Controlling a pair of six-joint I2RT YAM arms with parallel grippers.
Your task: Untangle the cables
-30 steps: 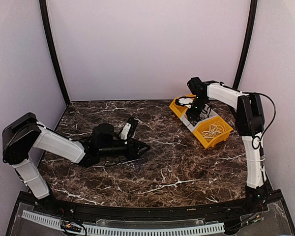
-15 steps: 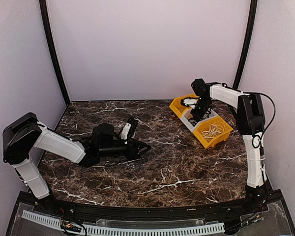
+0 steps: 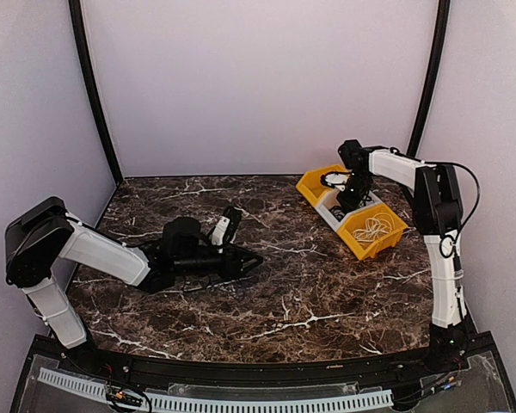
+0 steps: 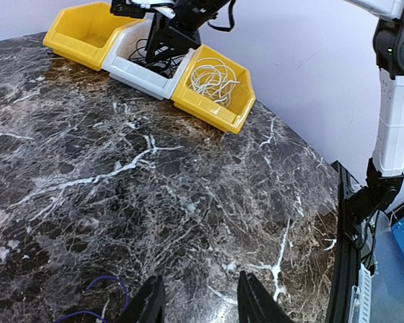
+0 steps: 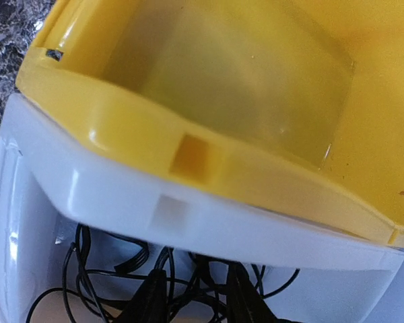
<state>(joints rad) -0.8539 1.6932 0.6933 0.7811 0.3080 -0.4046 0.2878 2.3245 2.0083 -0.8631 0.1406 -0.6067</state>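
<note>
A tangle of thin black cables point(image 5: 97, 272) lies in the white bin point(image 5: 209, 222) point(image 3: 336, 215). My right gripper point(image 5: 195, 286) point(image 3: 351, 200) reaches down into that bin. Its jaws stand apart with several black strands between and around the fingers; no firm grip shows. A coiled white cable point(image 3: 375, 228) point(image 4: 212, 77) rests in the near yellow bin point(image 3: 394, 232). My left gripper point(image 4: 198, 296) point(image 3: 251, 258) lies low over the marble table point(image 3: 310, 292), open, with only bare marble between its fingers point(image 4: 148, 306).
An empty yellow bin point(image 5: 242, 74) point(image 3: 311, 184) touches the white bin's far side; the three bins form a row at the table's back right. A thin purple wire loop point(image 4: 104, 293) shows beside the left fingers. Grey walls close in the table.
The right gripper has shifted slightly right and lower into the white bin, and its jaws narrowed then parted again. The left arm has not moved.
</note>
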